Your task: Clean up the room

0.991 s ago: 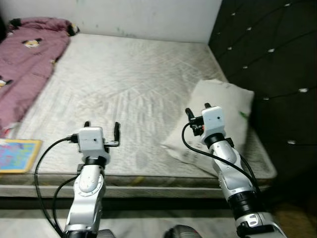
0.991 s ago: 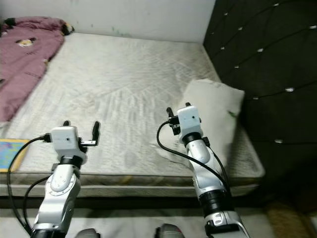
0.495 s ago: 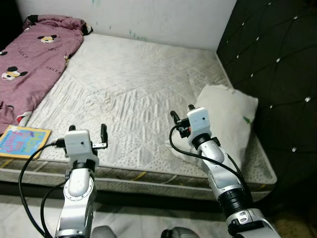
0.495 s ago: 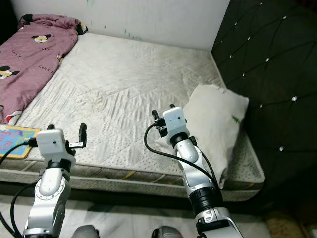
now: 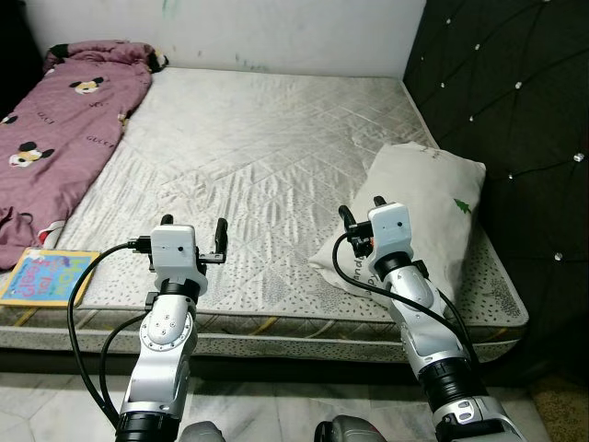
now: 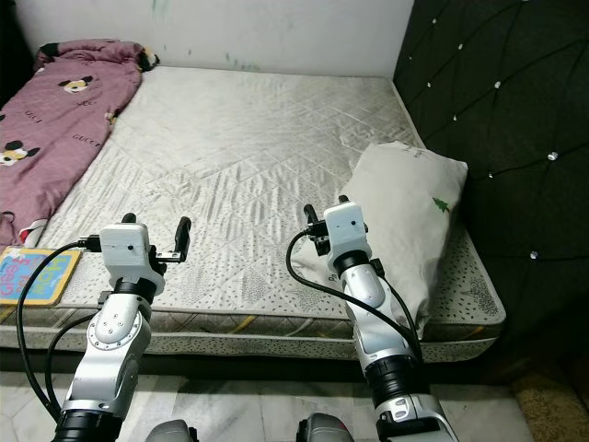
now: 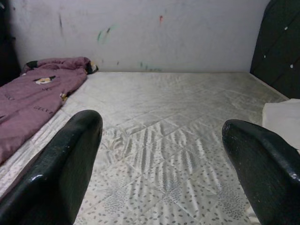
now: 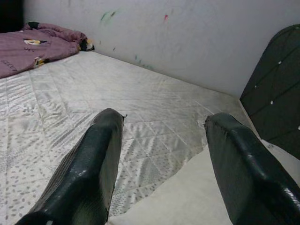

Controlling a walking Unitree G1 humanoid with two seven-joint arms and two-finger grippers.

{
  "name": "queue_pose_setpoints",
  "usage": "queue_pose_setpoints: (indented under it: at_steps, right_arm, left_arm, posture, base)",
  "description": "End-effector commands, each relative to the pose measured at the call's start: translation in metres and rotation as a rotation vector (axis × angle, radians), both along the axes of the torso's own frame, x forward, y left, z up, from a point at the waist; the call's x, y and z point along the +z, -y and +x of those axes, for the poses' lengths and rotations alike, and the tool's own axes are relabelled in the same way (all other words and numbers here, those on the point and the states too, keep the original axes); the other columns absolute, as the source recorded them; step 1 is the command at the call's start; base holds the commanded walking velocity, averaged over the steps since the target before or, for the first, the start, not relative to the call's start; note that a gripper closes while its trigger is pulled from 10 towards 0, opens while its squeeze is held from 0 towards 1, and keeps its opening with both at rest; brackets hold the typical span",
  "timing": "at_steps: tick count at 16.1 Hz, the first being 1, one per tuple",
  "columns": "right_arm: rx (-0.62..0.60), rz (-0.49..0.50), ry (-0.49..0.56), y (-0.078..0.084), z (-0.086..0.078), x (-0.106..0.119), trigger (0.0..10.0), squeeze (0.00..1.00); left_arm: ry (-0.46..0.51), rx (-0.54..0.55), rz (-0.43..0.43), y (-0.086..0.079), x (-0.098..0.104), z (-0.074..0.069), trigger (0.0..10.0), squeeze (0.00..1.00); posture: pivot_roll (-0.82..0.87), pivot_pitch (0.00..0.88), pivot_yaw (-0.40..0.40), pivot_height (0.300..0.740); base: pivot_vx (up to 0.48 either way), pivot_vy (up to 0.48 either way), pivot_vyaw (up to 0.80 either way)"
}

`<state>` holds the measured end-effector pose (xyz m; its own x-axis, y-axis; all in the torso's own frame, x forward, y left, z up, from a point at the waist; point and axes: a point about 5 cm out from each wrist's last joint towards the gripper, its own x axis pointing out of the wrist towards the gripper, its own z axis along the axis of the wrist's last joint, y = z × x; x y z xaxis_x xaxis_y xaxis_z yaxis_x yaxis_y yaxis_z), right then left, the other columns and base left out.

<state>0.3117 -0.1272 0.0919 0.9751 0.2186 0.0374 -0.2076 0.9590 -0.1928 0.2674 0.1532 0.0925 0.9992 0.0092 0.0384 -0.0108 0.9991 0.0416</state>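
Observation:
A bare white quilted mattress [image 5: 258, 147] lies before me. A white pillow [image 5: 419, 216] with a small green tree print rests on its right side, by the headboard. A purple blanket [image 5: 55, 120] with cartoon mouse prints is bunched along the left side. A colourful book [image 5: 44, 276] sits at the front left corner. My left gripper [image 5: 193, 227] is open above the mattress's front edge, holding nothing. My right gripper [image 5: 362, 209] is open just in front of the pillow's near corner, apart from it. In the right wrist view the pillow [image 8: 187, 201] lies under the fingers [image 8: 89, 168].
A black tufted headboard [image 5: 506, 92] rises along the right. A white wall [image 5: 276, 32] with paint marks closes the far side. Pale floor tiles [image 5: 55, 405] run in front of the bed frame.
The whole picture has shifted as the camera moved, bringing the book and blanket more into view. Both grippers stay open and held out in front.

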Motion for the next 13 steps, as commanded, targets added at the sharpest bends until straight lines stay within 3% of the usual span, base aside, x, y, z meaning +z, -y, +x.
queue_pose_setpoints:
  at_steps: [1, 7, 13]
  right_arm:
    - [0.006, 0.003, 0.022, -0.001, 0.002, 0.005, 10.0, 0.0]
    - [0.111, -0.002, -0.003, -0.021, 0.008, 0.005, 10.0, 0.0]
    - [0.112, -0.008, -0.009, -0.02, 0.006, 0.003, 10.0, 0.0]
  left_arm:
    - [-0.007, -0.002, 0.003, -0.001, 0.0, 0.002, 10.0, 0.0]
    - [-0.003, 0.113, 0.004, -0.016, -0.002, -0.015, 10.0, 0.0]
    - [-0.011, 0.099, -0.004, -0.013, -0.002, -0.017, 10.0, 0.0]
  posture:
    - [-0.05, 0.0, -0.025, 0.74]
    - [0.03, 0.0, -0.111, 0.74]
    - [0.02, 0.007, -0.099, 0.74]
  base:
    - [0.0, 0.0, 0.0]
    - [0.0, 0.0, 0.0]
    - [0.0, -0.091, 0.0]
